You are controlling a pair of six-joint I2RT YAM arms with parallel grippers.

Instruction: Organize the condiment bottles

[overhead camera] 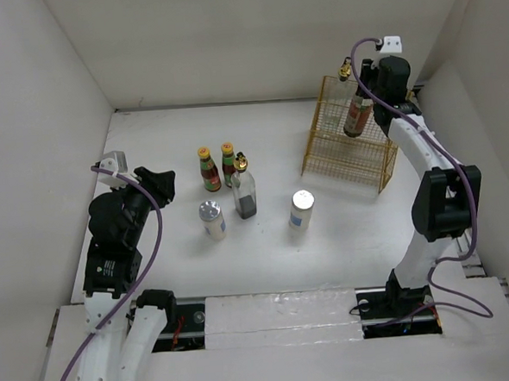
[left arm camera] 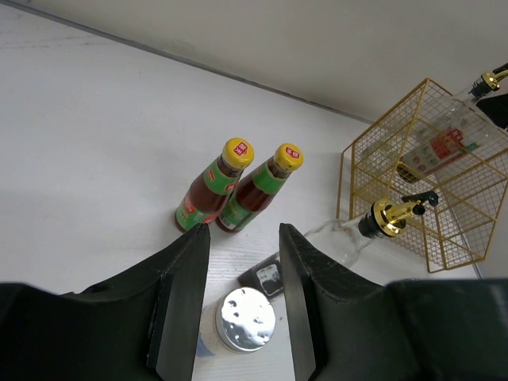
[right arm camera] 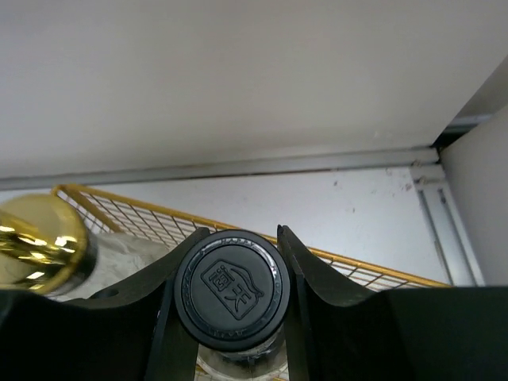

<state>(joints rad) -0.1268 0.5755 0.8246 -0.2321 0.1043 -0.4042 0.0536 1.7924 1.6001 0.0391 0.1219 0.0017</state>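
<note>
My right gripper (right arm camera: 238, 236) clamps the dark black-capped jar (right arm camera: 232, 290) at the yellow wire basket (overhead camera: 348, 163); left gripper (left arm camera: 242, 230) hangs, jaws parted.

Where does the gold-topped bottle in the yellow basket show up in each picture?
Top external: gold-topped bottle upper right, at the far-left corner of the yellow wire basket.
Left wrist: bottle upper right, leaning inside the wires.
Right wrist: only its gold top, lower left.
Shared landmark: that basket.
</note>
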